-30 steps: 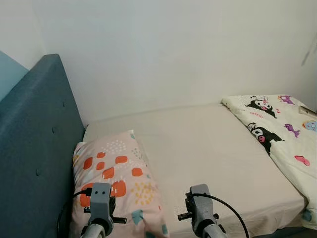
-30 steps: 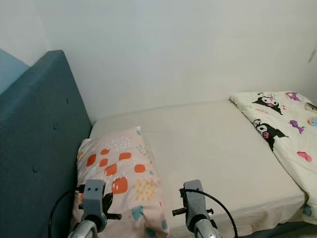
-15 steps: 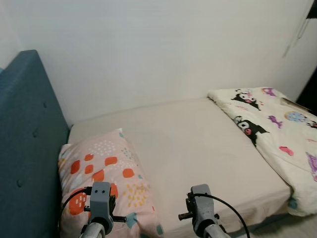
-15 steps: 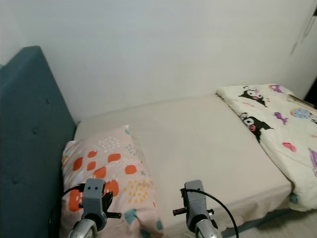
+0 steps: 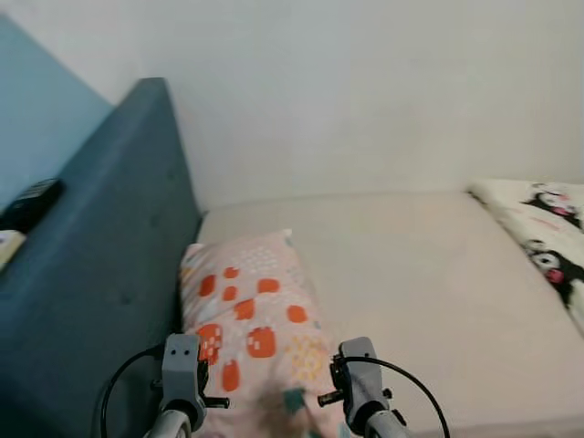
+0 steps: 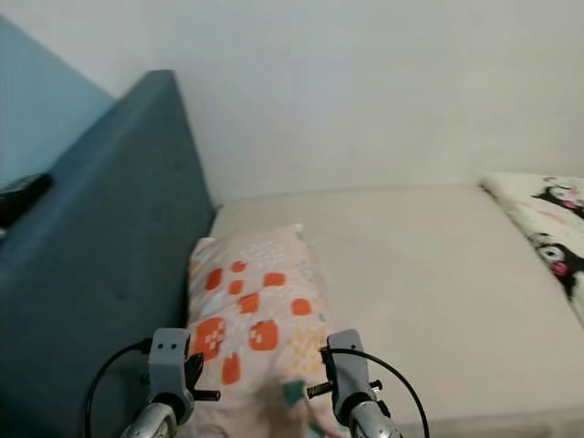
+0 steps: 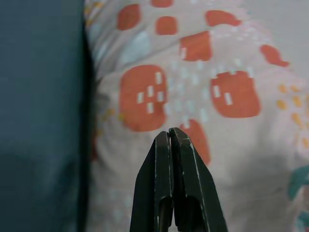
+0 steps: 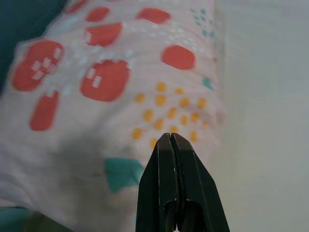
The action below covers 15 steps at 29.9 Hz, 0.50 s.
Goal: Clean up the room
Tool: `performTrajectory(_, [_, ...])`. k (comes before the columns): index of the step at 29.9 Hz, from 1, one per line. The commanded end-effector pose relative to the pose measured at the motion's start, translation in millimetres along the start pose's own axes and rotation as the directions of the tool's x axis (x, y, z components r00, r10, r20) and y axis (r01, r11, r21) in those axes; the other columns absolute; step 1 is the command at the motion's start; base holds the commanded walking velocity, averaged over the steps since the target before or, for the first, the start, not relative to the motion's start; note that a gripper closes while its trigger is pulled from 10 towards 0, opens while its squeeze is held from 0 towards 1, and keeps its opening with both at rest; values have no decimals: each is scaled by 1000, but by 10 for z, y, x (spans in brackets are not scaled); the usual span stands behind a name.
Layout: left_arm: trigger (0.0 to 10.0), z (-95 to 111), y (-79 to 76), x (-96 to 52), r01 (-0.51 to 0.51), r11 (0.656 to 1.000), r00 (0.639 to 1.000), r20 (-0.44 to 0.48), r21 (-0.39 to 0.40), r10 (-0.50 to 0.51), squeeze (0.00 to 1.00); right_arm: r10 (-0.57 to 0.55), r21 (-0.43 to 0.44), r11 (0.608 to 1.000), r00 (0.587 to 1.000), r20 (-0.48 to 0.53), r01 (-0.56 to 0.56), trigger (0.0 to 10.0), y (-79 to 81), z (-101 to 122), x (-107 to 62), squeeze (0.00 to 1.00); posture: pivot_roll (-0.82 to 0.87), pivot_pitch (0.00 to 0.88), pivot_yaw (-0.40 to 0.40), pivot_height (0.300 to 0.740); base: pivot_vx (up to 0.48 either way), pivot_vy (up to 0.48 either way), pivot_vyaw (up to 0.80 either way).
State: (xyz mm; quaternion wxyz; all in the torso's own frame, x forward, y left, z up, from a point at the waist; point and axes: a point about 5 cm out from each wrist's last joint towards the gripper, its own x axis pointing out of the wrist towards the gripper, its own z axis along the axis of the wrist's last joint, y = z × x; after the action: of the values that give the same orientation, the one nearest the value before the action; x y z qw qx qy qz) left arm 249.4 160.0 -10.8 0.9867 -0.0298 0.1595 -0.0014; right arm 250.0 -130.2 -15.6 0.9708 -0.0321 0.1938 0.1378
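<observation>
At lower centre our view has swung back onto the pillow point(image 5: 257, 333), so we judge it next, left gripper point(image 7: 170, 137) and right gripper point(image 8: 170, 140) both pinched closed on nothing.

Pillow point(image 5: 260, 315) lay at the bed's point(image 5: 429, 274) left end, touching the headboard point(image 5: 100, 274). Blanket point(image 5: 552, 251) sat at the bed's right edge, well apart from the pillow. Wall point(image 5: 365, 91) ran behind the bed. A remote point(image 5: 29, 203) rested on top of the headboard.

white wall point(image 5: 383, 91), teal headboard point(image 5: 100, 255), bed point(image 5: 429, 274)
</observation>
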Motion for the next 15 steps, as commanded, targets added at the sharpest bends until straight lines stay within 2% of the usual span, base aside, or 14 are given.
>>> performTrajectory(1, [10000, -35, 10, -15, -2, 1000, 1000, -12, 6, 2, 0, -9, 20, 1000, 1000, 9, 9, 10000, -22, -19, -28, 0, 7, 41, -14, 740, 0, 0, 0])
performTrajectory(12, [10000, -12, 4, -19, 7, 1000, 1000, 7, 8, -7, 0, -8, 19, 1000, 1000, 6, 8, 10000, -15, -30, -37, 0, 5, 45, -13, 740, 0, 0, 0])
performTrajectory(15, [10000, -10, 0, -19, 10, 1000, 1000, 8, 9, -10, 0, -9, 24, 1000, 1000, 6, 9, 10000, -19, -34, -40, 0, 6, 45, -12, 740, 0, -480, 0])
